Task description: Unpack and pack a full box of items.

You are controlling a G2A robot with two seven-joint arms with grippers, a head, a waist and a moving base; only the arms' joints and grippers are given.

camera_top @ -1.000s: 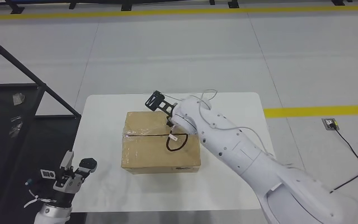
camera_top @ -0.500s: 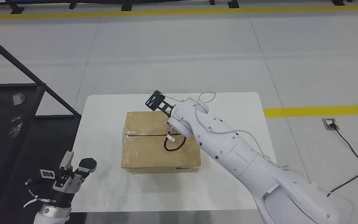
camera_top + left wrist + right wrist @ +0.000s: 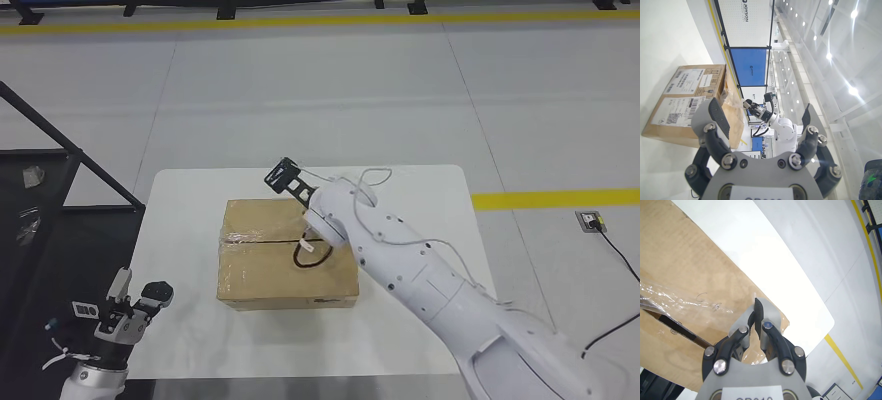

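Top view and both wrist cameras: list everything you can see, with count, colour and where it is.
Brown cardboard box: one, brown, middle of the table, top seam partly open.
Clear plastic tape: one crumpled strip, transparent, along the box's top seam.
Paper shipping labels: several, white, on one side of the box.
White rectangular table: one, white, under the box.
Yellow floor line: one stripe beside the table, yellow.
Black metal frame: one, black, on the floor beside the table.
Right gripper: one, grey and black, shut, over the box's top near an edge.
Left gripper: one, grey and black, open, off a table corner.
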